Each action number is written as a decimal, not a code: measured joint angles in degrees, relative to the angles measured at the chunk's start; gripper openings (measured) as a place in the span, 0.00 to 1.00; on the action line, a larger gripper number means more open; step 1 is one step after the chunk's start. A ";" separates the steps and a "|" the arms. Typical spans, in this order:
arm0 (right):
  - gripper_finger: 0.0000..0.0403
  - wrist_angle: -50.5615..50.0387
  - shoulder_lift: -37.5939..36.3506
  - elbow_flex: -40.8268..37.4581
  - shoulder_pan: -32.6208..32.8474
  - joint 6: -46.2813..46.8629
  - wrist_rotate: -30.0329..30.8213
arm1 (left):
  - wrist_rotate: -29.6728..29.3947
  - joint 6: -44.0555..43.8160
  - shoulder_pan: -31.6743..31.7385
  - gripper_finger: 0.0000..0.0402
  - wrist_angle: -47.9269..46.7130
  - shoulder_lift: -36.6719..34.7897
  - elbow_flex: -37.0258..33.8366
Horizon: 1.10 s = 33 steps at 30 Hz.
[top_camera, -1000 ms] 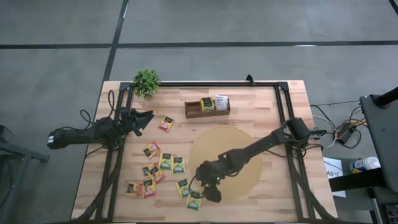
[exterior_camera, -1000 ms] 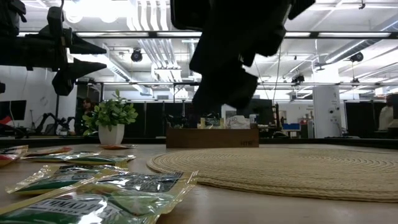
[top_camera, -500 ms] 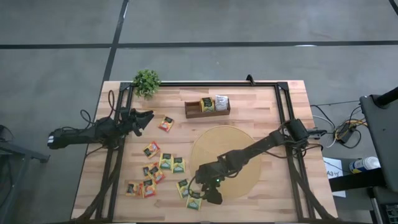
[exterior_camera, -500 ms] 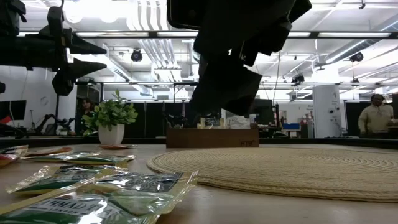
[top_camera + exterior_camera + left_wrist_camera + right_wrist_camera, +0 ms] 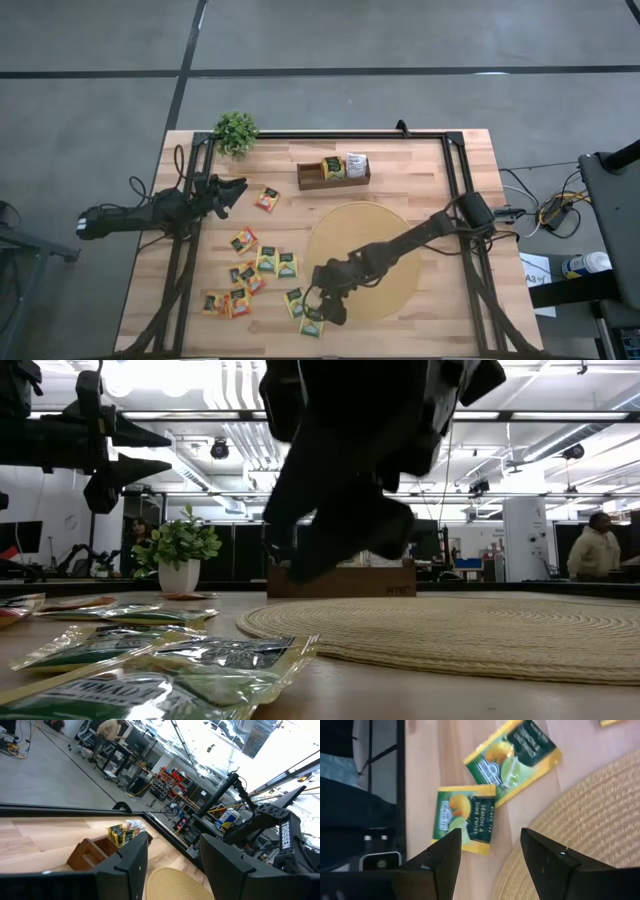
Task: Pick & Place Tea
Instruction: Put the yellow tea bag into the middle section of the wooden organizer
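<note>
Right gripper [image 5: 322, 310] hangs over the tabletop's [image 5: 430, 170] 6 o'clock edge, jaws wide and empty, straddling a lemon tea sachet [image 5: 464, 819] beside the round mat [image 5: 390, 240], seemingly lined up to grasp. Left gripper [image 5: 232, 190] waits at 10 o'clock, jaws apart, empty

You worked in a large open room with a grey concrete floor [image 5: 100, 60] crossed by dark lines. Bright strip lights [image 5: 240, 385] and ducts ran overhead. Desks and cluttered shelving [image 5: 165, 782] stood behind, and a person [image 5: 598, 548] stood far off.
</note>
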 joint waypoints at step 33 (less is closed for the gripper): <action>0.50 -2.68 4.46 4.05 1.84 -1.01 -1.32 | 0.00 0.00 0.00 0.43 -0.97 0.33 0.00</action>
